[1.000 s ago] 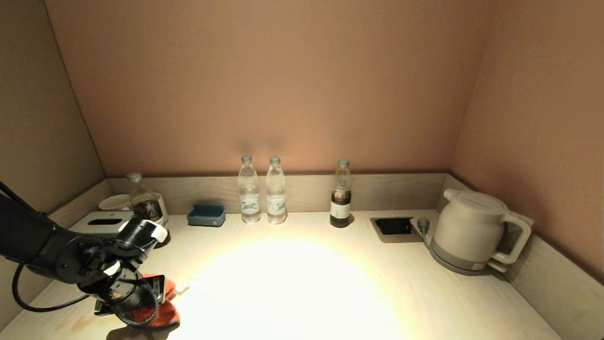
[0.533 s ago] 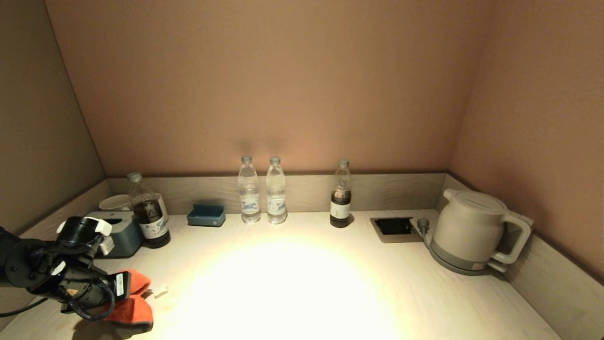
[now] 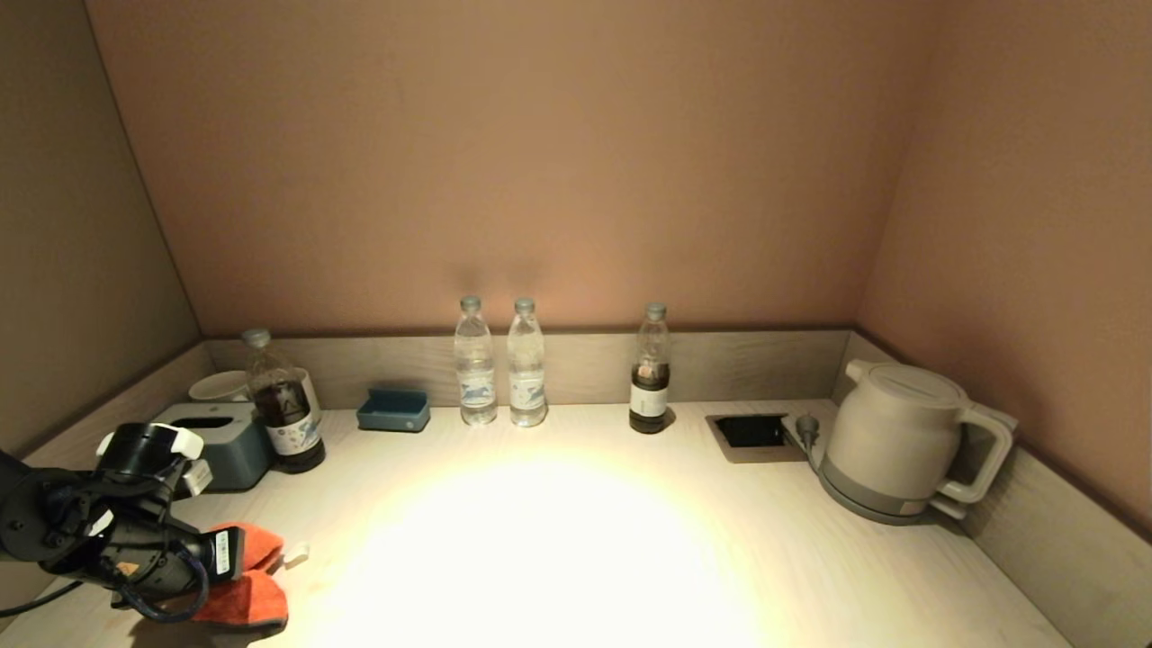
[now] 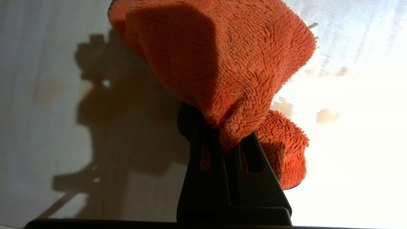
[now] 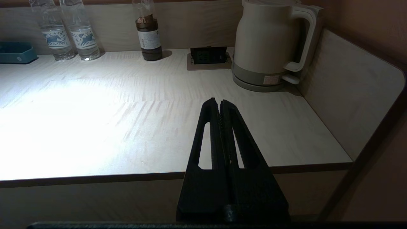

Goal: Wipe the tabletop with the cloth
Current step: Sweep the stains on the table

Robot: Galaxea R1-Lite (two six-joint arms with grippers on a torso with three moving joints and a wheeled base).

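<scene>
Left claw (image 4: pixel 227 140) down at desk's near-left corner, pinched tight on fluffy orange cloth (image 4: pixel 229 63); cloth drapes onto pale wood-grain desk (image 3: pixel 558 540). Left wrist view alone shows faint brownish spots on desk beside cloth, possibly stains. Right claw (image 5: pixel 219 105) seen only in right wrist view: closed, empty, parked off desk's front edge. Along back wall: two clear water bottles (image 3: pixel 500 364), dark bottle (image 3: pixel 650 373), rounded cream kettle (image 3: pixel 900 441) right. Brown walls on three sides.
</scene>
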